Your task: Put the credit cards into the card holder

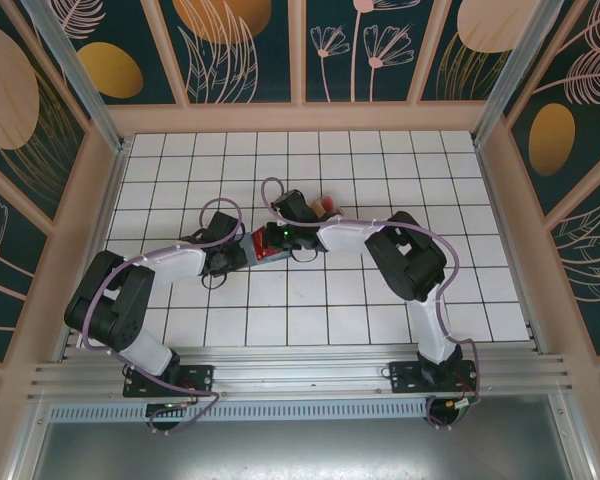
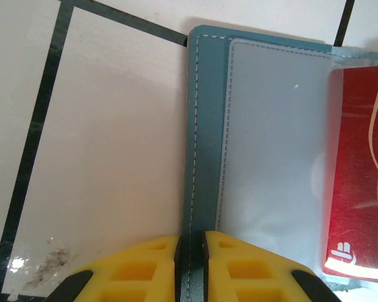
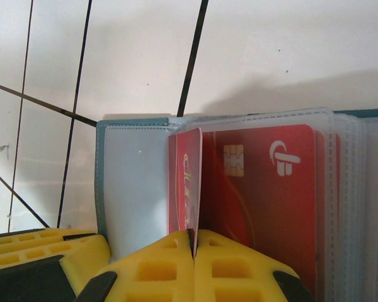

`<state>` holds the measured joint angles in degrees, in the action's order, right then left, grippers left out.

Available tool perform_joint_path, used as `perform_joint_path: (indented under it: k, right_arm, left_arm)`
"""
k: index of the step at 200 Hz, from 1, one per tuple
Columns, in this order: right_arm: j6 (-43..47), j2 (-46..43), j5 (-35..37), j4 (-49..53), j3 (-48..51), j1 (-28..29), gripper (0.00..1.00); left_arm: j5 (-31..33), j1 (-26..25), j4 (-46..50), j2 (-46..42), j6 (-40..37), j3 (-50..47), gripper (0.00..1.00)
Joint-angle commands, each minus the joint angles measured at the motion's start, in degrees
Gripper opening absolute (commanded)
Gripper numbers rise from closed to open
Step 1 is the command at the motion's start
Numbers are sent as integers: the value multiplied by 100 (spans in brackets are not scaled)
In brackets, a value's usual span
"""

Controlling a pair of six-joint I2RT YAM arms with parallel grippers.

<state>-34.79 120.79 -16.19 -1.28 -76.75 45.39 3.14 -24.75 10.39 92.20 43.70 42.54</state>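
Right wrist: right gripper (image 3: 193, 242) pinches a red card (image 3: 188, 182) on edge, running straight ahead of its fingers over the card holder (image 3: 133, 189), whose cover edge the left gripper (image 2: 190, 245) clamps.

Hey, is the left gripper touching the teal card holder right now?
Touching. The left wrist view shows the left gripper clamped on the stitched teal edge of the card holder.
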Motion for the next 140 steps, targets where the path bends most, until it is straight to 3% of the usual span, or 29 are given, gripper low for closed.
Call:
perform_joint_path:
  k: [1, 99, 140]
  right_arm:
    - [165, 511, 383, 724, 210, 38, 0]
    - [140, 483, 203, 685, 351, 240, 0]
    - [491, 439, 673, 1232, 196, 435, 0]
  left_arm:
    - [169, 67, -29, 746, -50, -307, 18]
    - [216, 67, 104, 693, -71, -168, 19]
    - [170, 67, 77, 740, -70, -148, 19]
